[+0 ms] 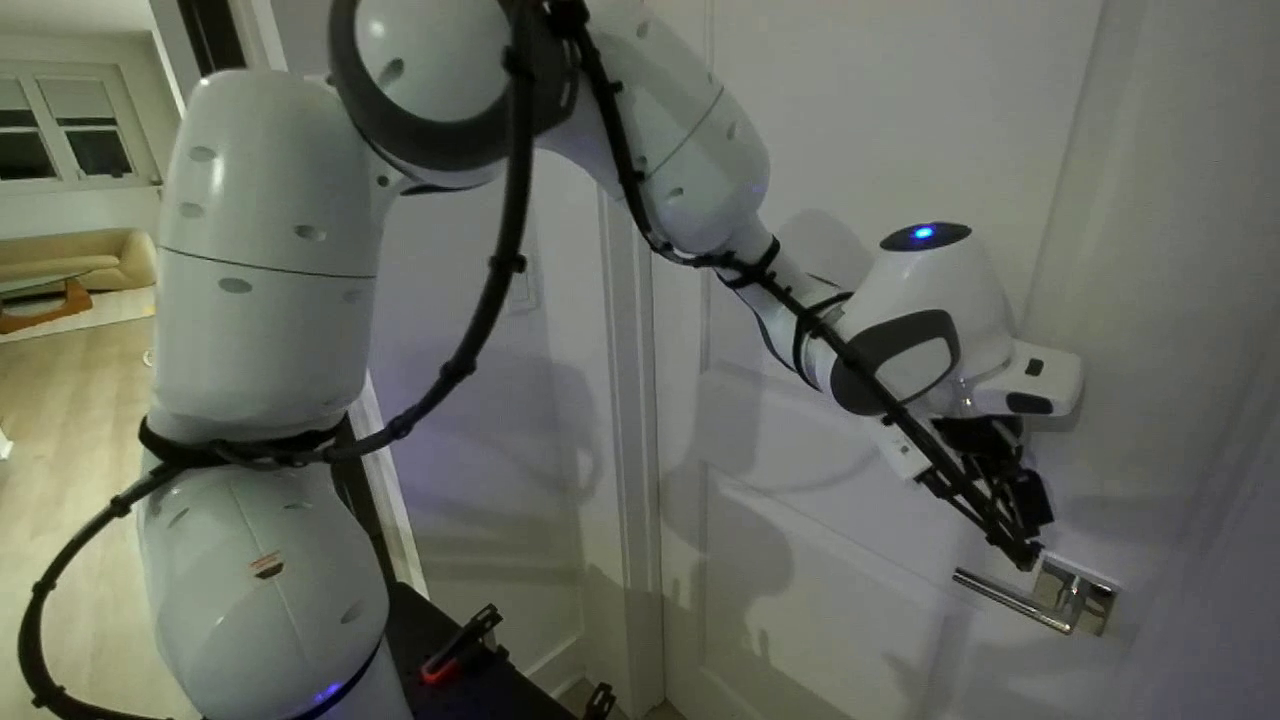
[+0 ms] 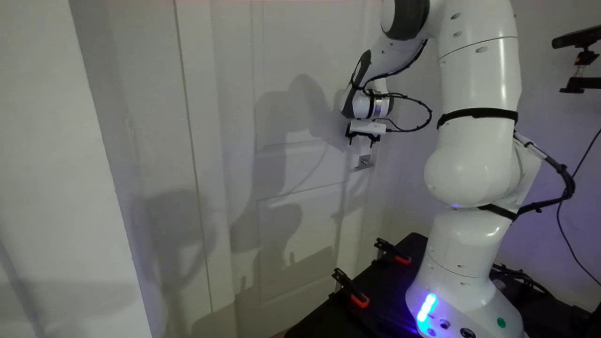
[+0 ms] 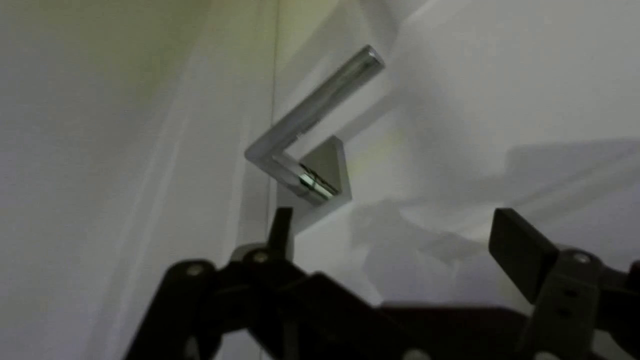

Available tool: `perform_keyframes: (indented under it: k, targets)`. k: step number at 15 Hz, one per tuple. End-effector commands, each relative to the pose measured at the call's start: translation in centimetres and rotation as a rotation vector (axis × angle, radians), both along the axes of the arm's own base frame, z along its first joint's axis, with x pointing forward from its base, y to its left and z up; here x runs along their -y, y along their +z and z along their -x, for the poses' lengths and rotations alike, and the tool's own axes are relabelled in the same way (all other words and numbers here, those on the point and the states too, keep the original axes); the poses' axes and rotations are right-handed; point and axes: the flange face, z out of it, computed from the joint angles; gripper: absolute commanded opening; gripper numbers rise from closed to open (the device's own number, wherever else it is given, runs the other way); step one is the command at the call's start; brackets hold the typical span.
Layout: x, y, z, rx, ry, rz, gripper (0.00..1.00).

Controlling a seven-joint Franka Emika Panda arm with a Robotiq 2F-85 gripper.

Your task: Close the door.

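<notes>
The tall white panelled door fills the background behind the arm in an exterior view, and its panels show again in an exterior view. A silver lever handle sticks out from its square metal plate. Just above that handle hangs my gripper, pointing down. Seen from the wrist, the lever lies beyond the left finger, outside the gap. My gripper stands open, its fingers wide apart with nothing between them. Whether the door sits fully in its frame, I cannot tell.
The arm stands on a black table with red-and-black clamps along its edge. A plain white wall strip with a switch plate adjoins the door frame. A camera is mounted at the far side.
</notes>
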Motion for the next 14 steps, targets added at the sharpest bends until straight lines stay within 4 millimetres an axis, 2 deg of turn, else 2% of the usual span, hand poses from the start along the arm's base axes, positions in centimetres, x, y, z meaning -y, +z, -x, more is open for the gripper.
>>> perform_keyframes:
  k: [1,2,4,5,14]
  targets:
    - [-2.9,7.1,3.1,0.145,0.099,-0.082,1.00]
    - [-1.0,3.9,0.9,0.085,0.042,-0.030,1.00]
    - [-2.0,6.9,2.0,0.135,0.077,-0.057,1.00]
    - [-2.3,7.4,2.5,0.146,0.079,-0.062,1.00]
    - [-2.8,6.9,2.8,0.137,0.082,-0.075,1.00]
